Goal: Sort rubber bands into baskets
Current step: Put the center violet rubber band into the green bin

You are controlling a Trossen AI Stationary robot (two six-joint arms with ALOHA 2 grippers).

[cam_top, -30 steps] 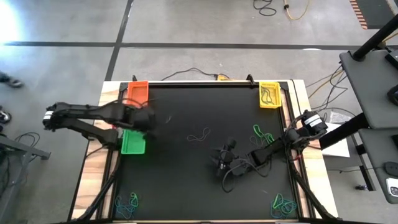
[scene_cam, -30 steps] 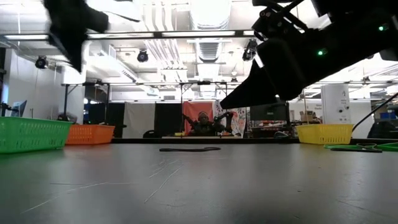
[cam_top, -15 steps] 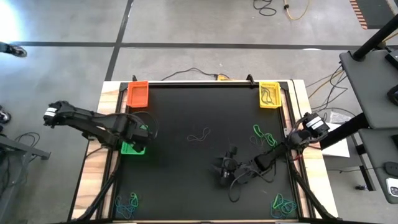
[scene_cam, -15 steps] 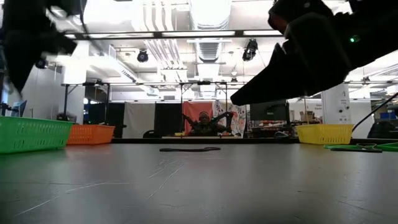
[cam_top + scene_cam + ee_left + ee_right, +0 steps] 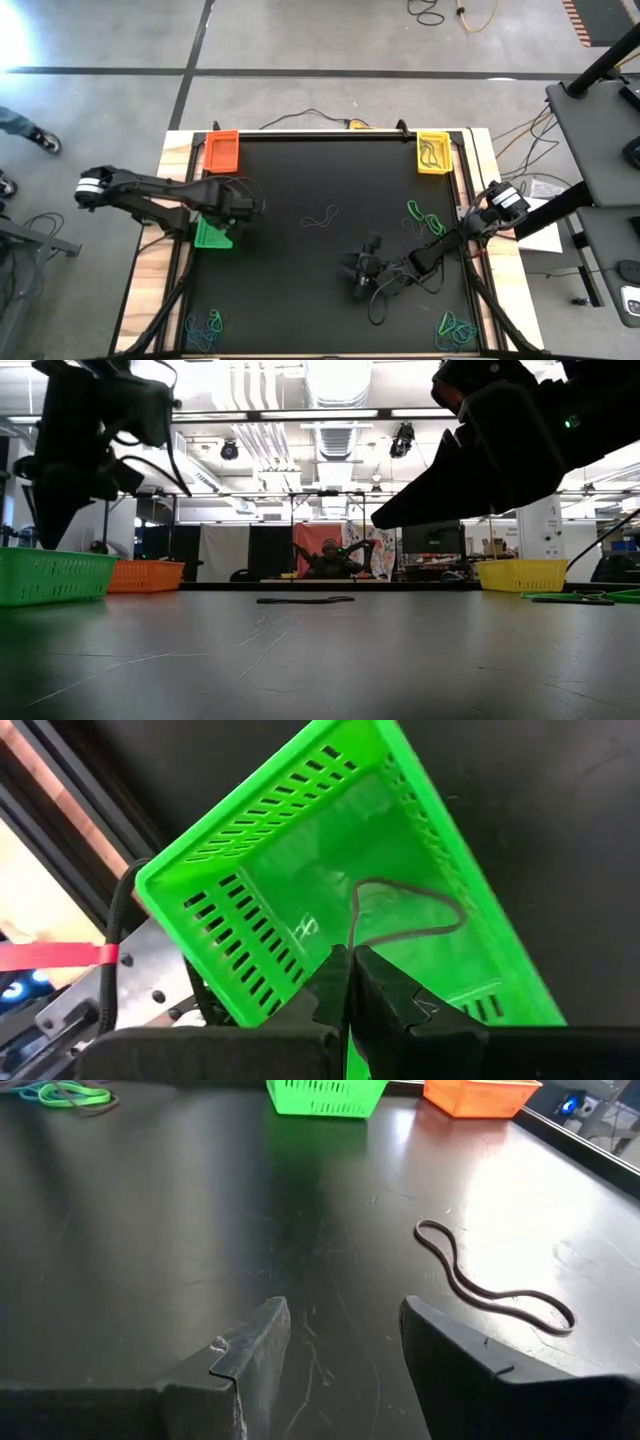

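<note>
Black table (image 5: 300, 290): baskets (image 5: 221, 150), rubber bands (image 5: 320, 218)

Left end effector (image 5: 348, 982) above the left-edge basket (image 5: 250, 910), 1 rubber band (image 5: 400, 915) dangling into it.

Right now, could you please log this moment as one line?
left gripper: shut on rubber band, over green basket | right gripper: open, near dark band

Grey floor (image 5: 330, 40), dark seams, bright ceiling lights (image 5: 340, 380)
</note>
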